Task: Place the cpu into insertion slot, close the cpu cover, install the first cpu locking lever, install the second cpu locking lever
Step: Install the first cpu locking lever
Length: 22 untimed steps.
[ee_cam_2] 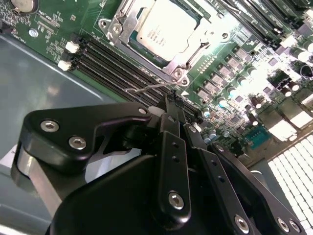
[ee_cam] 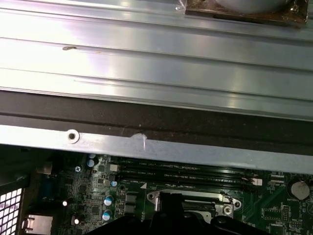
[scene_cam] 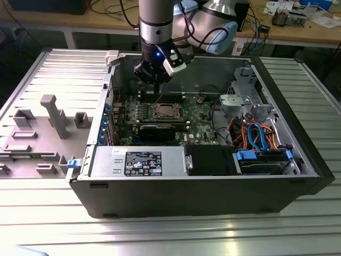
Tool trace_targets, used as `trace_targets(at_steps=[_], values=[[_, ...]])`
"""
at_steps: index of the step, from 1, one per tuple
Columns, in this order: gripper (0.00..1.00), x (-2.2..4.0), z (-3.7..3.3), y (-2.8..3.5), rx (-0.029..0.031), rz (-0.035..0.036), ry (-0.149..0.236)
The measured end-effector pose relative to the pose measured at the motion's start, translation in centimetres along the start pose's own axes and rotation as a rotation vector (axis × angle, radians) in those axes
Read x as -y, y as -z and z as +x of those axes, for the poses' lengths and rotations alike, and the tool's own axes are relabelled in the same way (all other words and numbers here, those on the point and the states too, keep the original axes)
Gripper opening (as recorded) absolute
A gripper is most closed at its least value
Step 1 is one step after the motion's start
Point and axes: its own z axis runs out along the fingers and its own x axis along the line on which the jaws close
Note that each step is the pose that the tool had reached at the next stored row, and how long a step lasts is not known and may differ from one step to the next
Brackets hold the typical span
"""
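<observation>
CPU (ee_cam_2: 164,27) seated in the insertion slot (scene_cam: 163,112), mid-board; cpu cover (ee_cam_2: 128,19) looks down over it. Lever wire (ee_cam_2: 149,88) by the socket looks unlatched, so levers likely left. Gripper (ee_cam_2: 171,110) just above the socket's far edge, fingers pinched together, holding nothing.

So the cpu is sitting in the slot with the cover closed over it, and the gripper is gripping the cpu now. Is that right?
Not quite. The cpu does sit in the slot with the cover closed around it, but the gripper is not gripping it. The second wrist view shows the fingertips beside the socket, off the cpu.
</observation>
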Motion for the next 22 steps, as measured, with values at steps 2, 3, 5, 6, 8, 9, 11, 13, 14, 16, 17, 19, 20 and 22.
trace_targets(at_steps=[2,3,5,6,8,9,11,13,14,16,17,19,20,22], values=[[0.11,0.03,-0.20,-0.13,0.0004,0.0001,-0.007],[0.11,0.05,-0.33,-0.18,0.0006,-0.0001,-0.010],[0.11,0.08,-0.62,-0.22,0.0010,-0.0002,-0.013],[0.11,0.10,-0.78,-0.26,0.0011,-0.0002,-0.014],[0.11,0.12,-1.00,-0.34,0.0011,-0.0002,-0.015],[0.11,0.13,-1.09,-0.37,0.0010,-0.0001,-0.015],[0.11,0.13,-1.29,-0.47,0.0011,-0.0001,-0.015],[0.11,0.14,-1.51,-0.60,0.0010,-0.0001,-0.015],[0.11,0.14,-1.58,-0.67,0.0010,-0.0001,-0.015],[0.11,0.15,-1.70,-0.84,0.0010,-0.0001,-0.015],[0.11,0.16,-1.76,-0.89,0.0009,0.0000,-0.015],[0.11,0.17,-1.76,-0.90,0.0009,0.0001,-0.015],[0.11,0.16,-1.77,-0.91,0.0010,-0.0001,-0.015],[0.11,0.17,-1.78,-0.94,0.0010,-0.0001,-0.015]])
